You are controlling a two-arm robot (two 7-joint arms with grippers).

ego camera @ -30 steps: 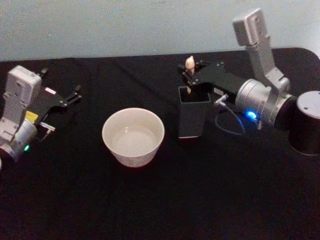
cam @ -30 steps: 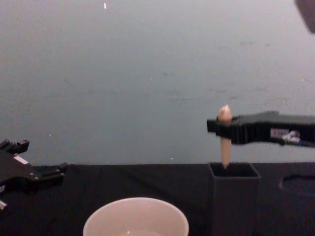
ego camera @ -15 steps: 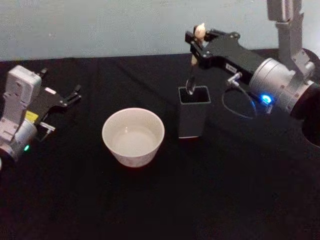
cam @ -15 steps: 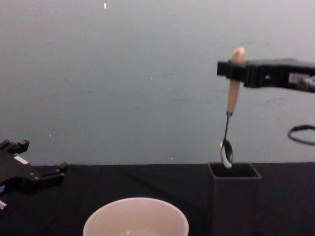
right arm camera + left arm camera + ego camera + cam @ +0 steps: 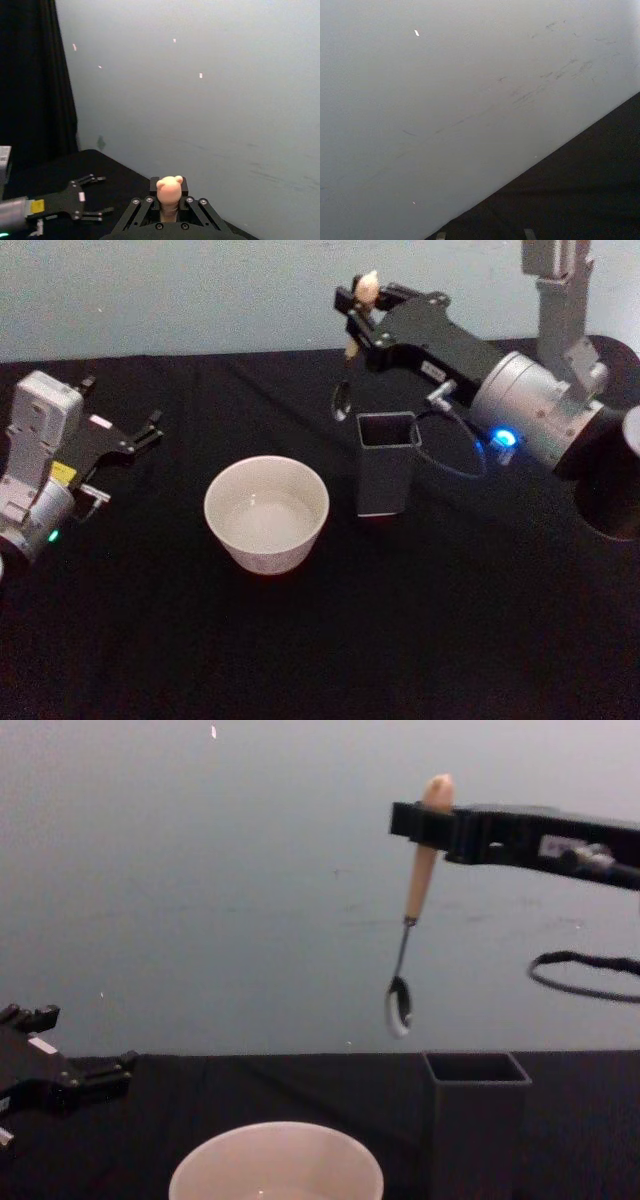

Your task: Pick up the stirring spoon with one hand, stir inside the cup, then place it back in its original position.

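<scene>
The right gripper (image 5: 425, 820) is up in the air above the holder box (image 5: 385, 475). Its fingers squeeze the pale handle of the stirring spoon (image 5: 408, 910). The spoon hangs tilted, with its little bowl just up and left of the box's top, not touching it. The cup (image 5: 266, 515) sits on the table (image 5: 300, 660) left of the box. The left gripper (image 5: 140, 433) rests far left of the box, fingers spread, holding nothing.

The black table (image 5: 300, 660) bears the cup (image 5: 266, 512) beside the dark grey holder (image 5: 385, 462).
</scene>
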